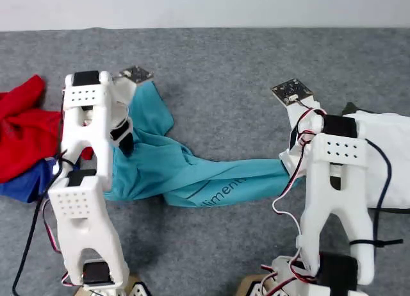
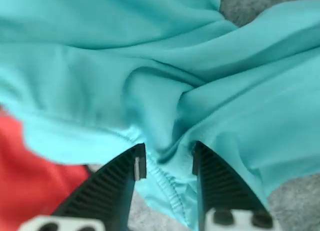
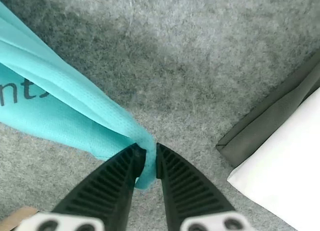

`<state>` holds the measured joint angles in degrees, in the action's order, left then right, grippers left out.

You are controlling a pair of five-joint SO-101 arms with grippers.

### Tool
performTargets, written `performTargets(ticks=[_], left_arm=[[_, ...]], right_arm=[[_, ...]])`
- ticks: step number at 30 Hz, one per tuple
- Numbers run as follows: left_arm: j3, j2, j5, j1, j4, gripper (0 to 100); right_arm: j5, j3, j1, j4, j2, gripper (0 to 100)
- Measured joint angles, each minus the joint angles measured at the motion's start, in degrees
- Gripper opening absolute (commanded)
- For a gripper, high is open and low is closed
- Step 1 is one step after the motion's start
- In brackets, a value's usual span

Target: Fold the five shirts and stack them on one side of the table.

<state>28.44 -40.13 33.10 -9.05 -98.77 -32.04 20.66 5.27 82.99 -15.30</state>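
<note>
On the grey table (image 1: 230, 65) | teal shirt (image 1: 186, 171) lies stretched between both arms | left gripper (image 2: 168, 158) is part open over a bunched fold of it | right gripper (image 3: 150, 158) is clenched on its edge, near white shirt (image 1: 396, 139).

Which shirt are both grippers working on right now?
The teal shirt, held by the right gripper, with the left gripper part open over it. The red shirt and blue shirt lie bunched to one side, the white shirt to the other, none gripped.

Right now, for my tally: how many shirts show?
5: teal shirt between left gripper and right gripper; red shirt and blue shirt heaped left; white shirt on largely hidden grey shirt, right.
</note>
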Motion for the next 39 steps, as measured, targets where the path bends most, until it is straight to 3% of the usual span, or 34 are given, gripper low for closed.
performTargets(ticks=[11,19,26,39], left_arm=[[-4.48,-1.49,-0.18,3.43,0.00,15],[-5.54,-1.49,-0.18,4.13,0.00,0],[-4.84,-0.62,-0.18,3.78,0.00,1],[-4.84,32.97,-0.18,3.34,-0.35,1]], right_arm=[[0.00,0.00,0.00,0.00,0.00,1.0],[0.00,0.00,0.00,0.00,0.00,1.0],[0.00,0.00,0.00,0.00,0.00,1.0],[-0.26,-9.93,0.00,5.19,0.00,1.0]])
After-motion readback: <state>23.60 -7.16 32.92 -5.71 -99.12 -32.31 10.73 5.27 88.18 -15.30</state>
